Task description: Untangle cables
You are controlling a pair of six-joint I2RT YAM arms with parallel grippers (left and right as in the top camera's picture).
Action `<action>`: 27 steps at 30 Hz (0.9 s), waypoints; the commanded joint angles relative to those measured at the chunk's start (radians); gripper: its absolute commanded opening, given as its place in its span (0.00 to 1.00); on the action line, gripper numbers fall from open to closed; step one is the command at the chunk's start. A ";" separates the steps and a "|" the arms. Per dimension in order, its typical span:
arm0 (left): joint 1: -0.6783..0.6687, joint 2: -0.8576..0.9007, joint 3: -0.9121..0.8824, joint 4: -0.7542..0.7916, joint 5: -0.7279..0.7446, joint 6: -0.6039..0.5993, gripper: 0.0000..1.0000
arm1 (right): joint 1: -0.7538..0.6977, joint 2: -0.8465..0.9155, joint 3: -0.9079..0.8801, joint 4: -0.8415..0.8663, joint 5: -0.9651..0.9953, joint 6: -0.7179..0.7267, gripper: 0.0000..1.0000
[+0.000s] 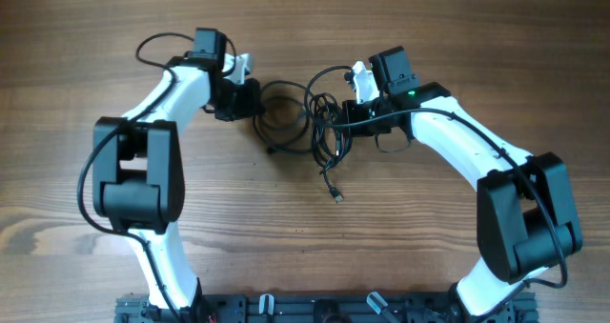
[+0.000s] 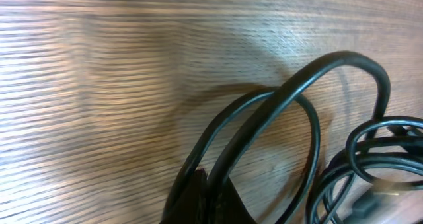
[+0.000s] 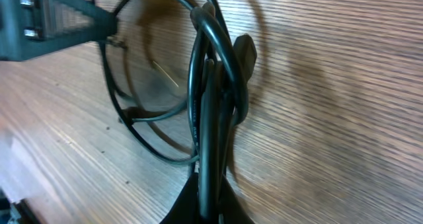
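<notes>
1. Looking from the left wrist, only the dark tips of the left tool [image 2: 205, 201] showed at the bottom edge. They were shut beside two strands of the cables [image 2: 310, 112], though blur and shadow hid any pinch.
2. Beyond those tips the two strands arched up over the counter [image 2: 99, 85]. More loops crowded the right edge, cut off by the frame.
3. From the right wrist, the right tool [image 3: 208, 207] was clenched on a tight bundle running straight up from between its tips. The strands overlapped too closely to count.
4. Farther along that bundle a dark plug [image 3: 244, 52] lay against it, and a round loop spread out to the left.
5. A dark wedge-shaped part [image 3: 53, 22] was cut off at the top-left corner, its point touching the loop. What it belonged to could not be told.
6. In the overhead view, a black base rail [image 1: 315, 311] was clipped by the near edge.
7. Past it, a silver-tipped plug [image 1: 336, 198] lay free on the wood.
8. Farther still, the tangle sat mid-counter between both tools, with the left tool at the coil and the right tool at the knot. The crossings were too fine to trace.
</notes>
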 commanded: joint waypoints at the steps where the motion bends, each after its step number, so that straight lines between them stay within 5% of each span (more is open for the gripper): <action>1: 0.059 -0.006 -0.002 -0.001 0.153 -0.016 0.04 | -0.002 0.010 -0.016 -0.002 0.061 0.012 0.05; 27: 0.088 -0.005 -0.002 -0.012 0.197 -0.017 0.04 | -0.002 0.010 -0.016 0.002 0.038 0.002 0.04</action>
